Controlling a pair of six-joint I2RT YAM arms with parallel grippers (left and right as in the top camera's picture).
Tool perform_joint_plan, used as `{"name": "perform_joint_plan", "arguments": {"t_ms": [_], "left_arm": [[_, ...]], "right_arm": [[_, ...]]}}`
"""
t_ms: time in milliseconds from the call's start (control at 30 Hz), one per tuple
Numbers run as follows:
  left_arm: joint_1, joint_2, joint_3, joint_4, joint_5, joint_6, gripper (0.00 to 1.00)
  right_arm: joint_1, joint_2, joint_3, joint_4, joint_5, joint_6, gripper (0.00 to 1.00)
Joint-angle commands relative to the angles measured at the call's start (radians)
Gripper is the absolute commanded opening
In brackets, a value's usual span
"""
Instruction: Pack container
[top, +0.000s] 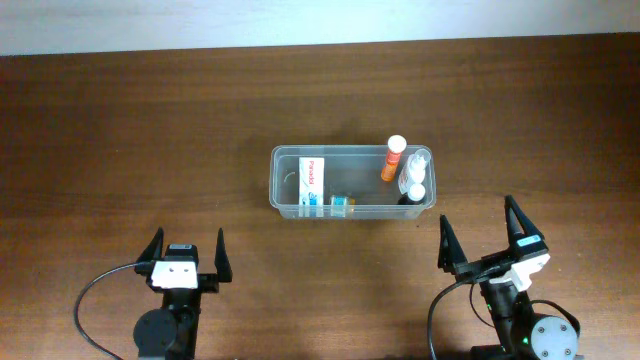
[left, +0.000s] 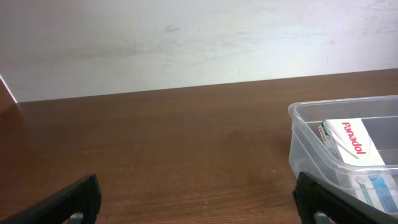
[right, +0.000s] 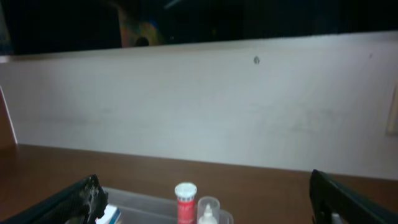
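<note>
The clear plastic container (top: 283, 182) stands mid-table. Inside it lie a white Panadol box (top: 314, 179), a small blue-labelled item (top: 341, 205), an orange tube with a white cap (top: 392, 158) and small white bottles (top: 415, 180). My left gripper (top: 186, 255) rests open near the front left, well short of the container. My right gripper (top: 478, 238) is open at the front right, just below the container's right end. In the left wrist view the container (left: 305, 146) and Panadol box (left: 351, 142) sit at the right. The right wrist view shows the orange tube (right: 185, 203).
Dark wooden table (top: 150, 130) all round the container. A pale wall (left: 186, 37) runs along the far edge. Black cables loop from each arm base at the front.
</note>
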Motion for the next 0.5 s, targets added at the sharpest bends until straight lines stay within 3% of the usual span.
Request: {"name": "perform_joint_plan", "arguments": {"t_ms": [0, 467], "left_arm": [[0.004, -0.008, -0.002, -0.005, 0.014, 0.016, 0.99], [0.004, -0.008, -0.002, -0.005, 0.014, 0.016, 0.99]], "right_arm": [[0.009, -0.011, -0.010, 0.031, 0.003, 0.000, 0.98], [0.009, -0.011, -0.067, 0.099, 0.040, 0.000, 0.98]]}}
